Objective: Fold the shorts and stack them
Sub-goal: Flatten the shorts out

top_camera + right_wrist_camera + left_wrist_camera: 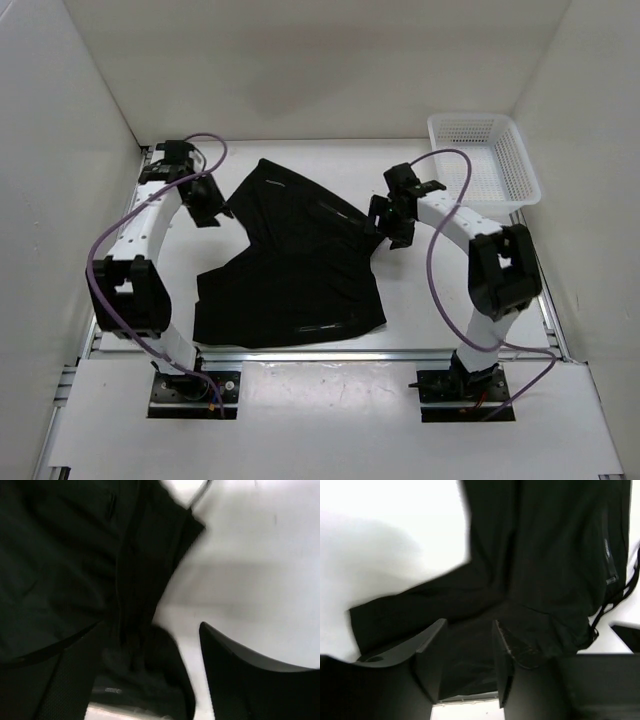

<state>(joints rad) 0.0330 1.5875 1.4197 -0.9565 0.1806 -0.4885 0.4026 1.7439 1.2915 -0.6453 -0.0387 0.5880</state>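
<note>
The black shorts [290, 265] lie spread and rumpled on the white table [420, 300], with thin white marks near the hem and waist. My left gripper [213, 208] is at their upper left edge. In the left wrist view the left gripper [467, 627] is open, its jaws apart over the edge of the shorts [545, 555]. My right gripper [378, 222] is at the shorts' right edge. In the right wrist view the right gripper [150, 630] is wide open, with a bunched corner of the shorts [60, 555] between its jaws.
A white mesh basket [485, 160] stands at the back right corner. White walls close in the table on the left, back and right. A metal rail [320, 352] runs along the near edge by the arm bases.
</note>
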